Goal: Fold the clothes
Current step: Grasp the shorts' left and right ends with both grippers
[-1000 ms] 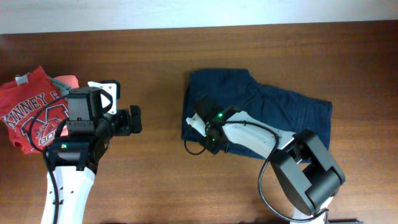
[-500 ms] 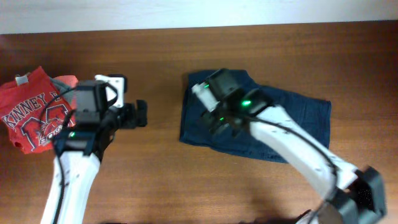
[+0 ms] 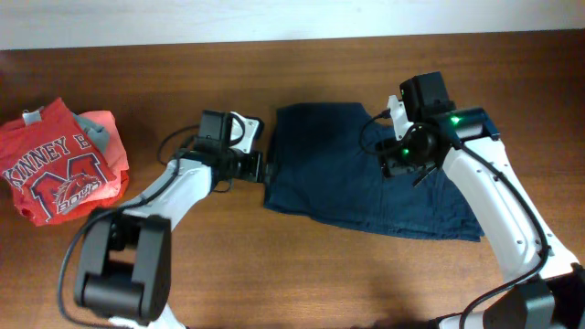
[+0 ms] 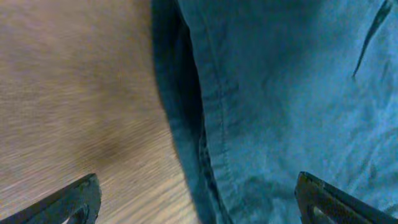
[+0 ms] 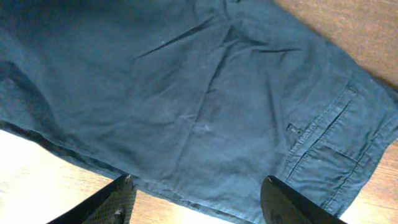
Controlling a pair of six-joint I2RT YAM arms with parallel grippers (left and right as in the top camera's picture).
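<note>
The clothes (image 3: 347, 174), a plain navy garment, lie spread flat in the middle of the table. My left gripper (image 3: 266, 169) is at the garment's left edge. In the left wrist view its jaws (image 4: 199, 205) stand wide open, with the hemmed edge of the clothes (image 4: 280, 93) between them and nothing gripped. My right gripper (image 3: 402, 153) hovers over the garment's right half. It shows open (image 5: 202, 202) in the right wrist view, above the clothes (image 5: 186, 93) near their lower hem, holding nothing.
A red T-shirt (image 3: 59, 174) with white lettering lies bunched at the far left of the wooden table (image 3: 228, 265), with a bit of grey cloth (image 3: 96, 128) beside it. A stitched pocket (image 5: 329, 155) shows on the garment's right part.
My right gripper opened, let go of the garment's lower left part and swung right over the cloth. My left arm reached right from near the red shirt to the garment's left edge.
</note>
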